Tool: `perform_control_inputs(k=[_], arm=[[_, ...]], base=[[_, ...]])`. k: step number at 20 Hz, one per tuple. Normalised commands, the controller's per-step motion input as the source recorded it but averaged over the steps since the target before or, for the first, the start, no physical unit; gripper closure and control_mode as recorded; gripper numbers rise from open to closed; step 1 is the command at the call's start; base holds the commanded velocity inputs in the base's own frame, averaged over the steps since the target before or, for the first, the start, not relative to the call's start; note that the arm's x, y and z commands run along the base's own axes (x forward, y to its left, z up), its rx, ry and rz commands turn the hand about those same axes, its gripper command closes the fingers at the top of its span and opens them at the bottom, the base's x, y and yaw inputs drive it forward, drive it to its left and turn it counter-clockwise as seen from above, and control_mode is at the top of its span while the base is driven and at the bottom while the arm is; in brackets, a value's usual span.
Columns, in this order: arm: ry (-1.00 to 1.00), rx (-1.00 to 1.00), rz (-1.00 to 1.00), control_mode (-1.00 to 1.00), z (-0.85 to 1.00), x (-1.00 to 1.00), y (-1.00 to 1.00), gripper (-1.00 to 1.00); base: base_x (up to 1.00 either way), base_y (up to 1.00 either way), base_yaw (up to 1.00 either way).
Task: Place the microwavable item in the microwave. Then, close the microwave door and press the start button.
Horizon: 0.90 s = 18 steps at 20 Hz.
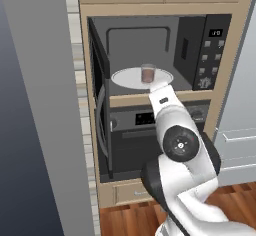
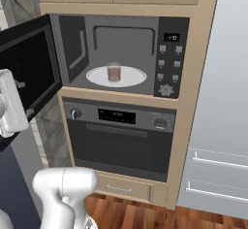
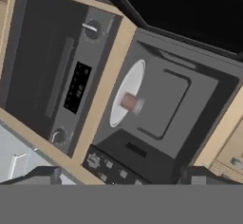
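Cup (image 2: 114, 72) sat on the turntable (image 2: 133, 79); door (image 2: 26, 68) hung open at frame left.
My claw (image 3: 121, 176) was wide, empty; I judged pushing near the door's free edge best.

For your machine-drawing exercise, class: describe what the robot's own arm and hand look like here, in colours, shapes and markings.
The arm is built of glossy white rounded shells with dark, nearly black joints between them. One joint carries a round black cap with a small pale centre. A small dark mark sits on the white segment nearest the microwave. The hand ends in two small dark grey finger tips. No cables show.
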Motion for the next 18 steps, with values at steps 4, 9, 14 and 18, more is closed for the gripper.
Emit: perform_control_inputs(k=[4,9,14,18], arm=[[-0.38,0.00,0.00,-1.00,-0.03,-1.00,0.42,-1.00],[-0.37,-0.06,0.00,-1.00,-0.04,-1.00,0.54,-1.00],[0.01,-0.16,0.00,-1.00,-0.65,-0.11,0.99,-1.00],[0.14,-0.18,0.00,-1.00,-0.78,0.34,1.00,-1.00]], base=[[0.00,0.00,0.00],[0.00,0.00,0.00],[0.00,0.00,0.00],[0.00,0.00,0.00]])
